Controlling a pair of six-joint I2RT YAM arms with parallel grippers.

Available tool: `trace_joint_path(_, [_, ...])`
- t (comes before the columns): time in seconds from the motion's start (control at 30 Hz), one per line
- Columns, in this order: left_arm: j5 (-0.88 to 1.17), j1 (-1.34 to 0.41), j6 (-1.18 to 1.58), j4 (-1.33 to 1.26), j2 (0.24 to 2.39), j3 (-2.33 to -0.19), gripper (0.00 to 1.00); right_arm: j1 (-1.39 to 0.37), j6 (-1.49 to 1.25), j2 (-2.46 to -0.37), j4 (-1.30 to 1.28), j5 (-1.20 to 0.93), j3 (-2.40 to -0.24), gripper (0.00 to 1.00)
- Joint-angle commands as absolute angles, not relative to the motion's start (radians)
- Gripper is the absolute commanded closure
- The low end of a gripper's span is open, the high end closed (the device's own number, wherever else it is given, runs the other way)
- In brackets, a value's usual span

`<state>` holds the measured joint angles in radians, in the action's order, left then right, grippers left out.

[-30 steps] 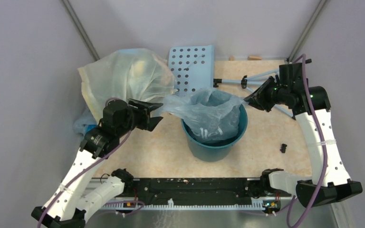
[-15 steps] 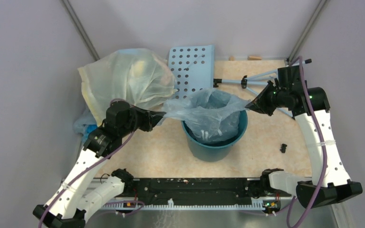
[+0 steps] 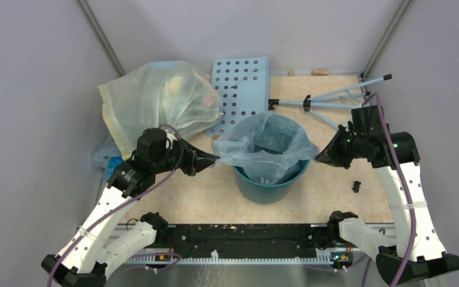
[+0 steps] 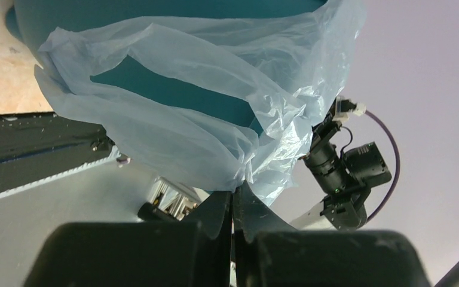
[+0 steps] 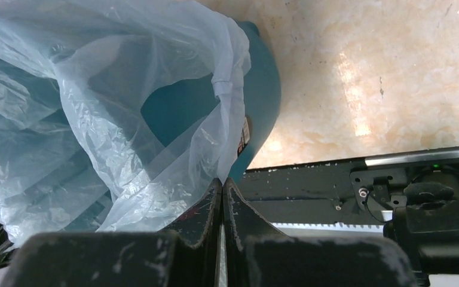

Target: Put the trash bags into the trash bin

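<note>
Top external, left end effector (image 3: 215, 159) and right end effector (image 3: 318, 159) pinching trash bag (image 3: 269, 143) over bin (image 3: 268, 189)

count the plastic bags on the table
2 for sure: the pale blue trash bag draped over the teal bin, pinched by the left claw and right claw; the yellowish bag at the back left. A bluish lump under it may be a third.

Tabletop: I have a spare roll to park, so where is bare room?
Bare tabletop runs between the trash bin and the black rail, and right of the bin up to the small black piece. Crowded: far left, with the yellowish bag and perforated panel, and the bin's sides, where the left fingers and right fingers pinch the trash bag.
</note>
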<state>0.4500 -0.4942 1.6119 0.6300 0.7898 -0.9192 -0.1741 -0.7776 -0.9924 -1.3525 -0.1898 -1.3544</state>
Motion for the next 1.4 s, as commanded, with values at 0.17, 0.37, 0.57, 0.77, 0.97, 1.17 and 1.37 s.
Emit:
trace_joint_path(0.17, [0.594,-0.504,1.544,0.657,0.762,-0.902,1.00,-0.173,-0.749,-0.925,-1.353,-0.259,-1.234,1.00])
trace_joint_path(0.37, [0.626,-0.513,1.511,0.662,0.763,-0.862,1.00,-0.173,-0.759,-0.896,-1.303,-0.277,-1.136,1.00])
trace_joint_path(0.57, [0.638,-0.547,1.496,0.624,0.787,-0.846,1.00,-0.190,-0.774,-0.895,-1.251,-0.275,-1.084,1.00])
trace_joint_path(0.77, [0.617,-0.650,1.487,0.591,0.857,-0.893,1.00,-0.227,-0.781,-0.919,-1.226,-0.233,-1.073,1.00])
trace_joint_path(0.97, [0.638,-0.735,1.439,0.584,0.919,-0.908,1.00,-0.241,-0.779,-0.928,-1.188,-0.201,-1.028,1.00])
trace_joint_path(1.17, [0.593,-0.749,1.458,0.584,0.889,-0.893,1.00,-0.244,-0.780,-0.929,-1.142,-0.160,-0.967,1.00])
trace_joint_path(1.37, [0.567,-0.755,1.487,0.557,0.869,-0.863,1.00,-0.250,-0.790,-0.929,-1.098,-0.133,-0.915,1.00])
